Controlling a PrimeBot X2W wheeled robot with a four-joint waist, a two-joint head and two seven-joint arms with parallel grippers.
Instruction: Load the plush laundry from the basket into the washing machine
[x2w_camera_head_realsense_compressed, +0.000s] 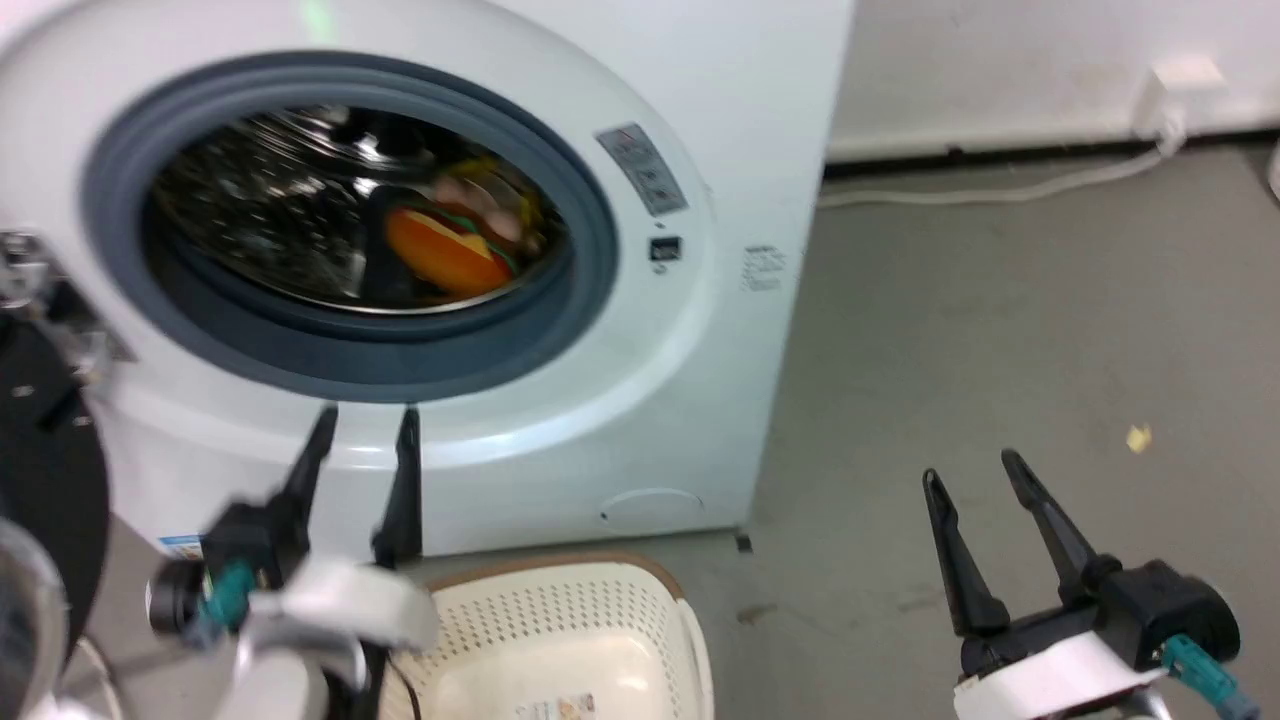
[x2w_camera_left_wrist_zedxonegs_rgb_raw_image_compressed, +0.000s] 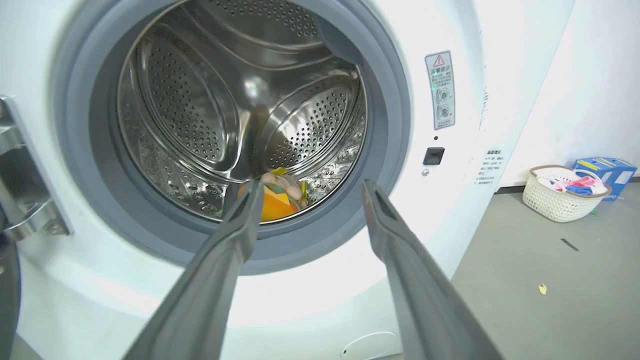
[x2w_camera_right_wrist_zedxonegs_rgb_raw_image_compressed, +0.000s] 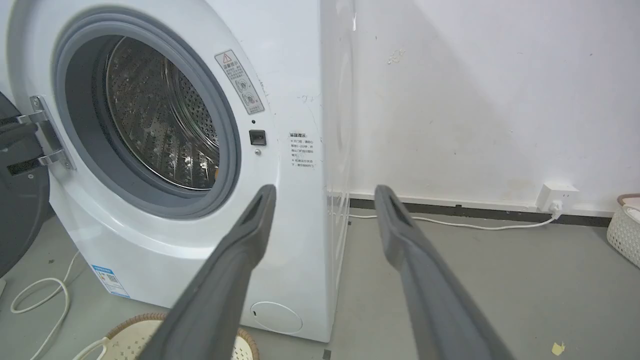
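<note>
The plush laundry (x2w_camera_head_realsense_compressed: 450, 245), an orange burger cushion with a doll on top, lay low in the steel drum (x2w_camera_left_wrist_zedxonegs_rgb_raw_image_compressed: 190, 100) of the washing machine (x2w_camera_head_realsense_compressed: 680, 400). The left gripper (x2w_camera_head_realsense_compressed: 368, 412) hung before the door opening, fingers spread, holding nothing. The right gripper (x2w_camera_head_realsense_compressed: 971, 466) was likewise spread and empty. The visible part of the basket (x2w_camera_head_realsense_compressed: 560, 600) showed no laundry. Loading was judged complete.

Glossy, smooth white shell on the washing machine (x2w_camera_head_realsense_compressed: 660, 400), upper left of the head view; matt grey rubber door seal (x2w_camera_head_realsense_compressed: 400, 355); mirror-bright perforated steel drum (x2w_camera_left_wrist_zedxonegs_rgb_raw_image_compressed: 190, 110). Soft orange cloth on the plush laundry (x2w_camera_head_realsense_compressed: 445, 255). Perforated cream plastic basket (x2w_camera_head_realsense_compressed: 560, 620), lower centre. Matt grey floor (x2w_camera_head_realsense_compressed: 1000, 330).
</note>
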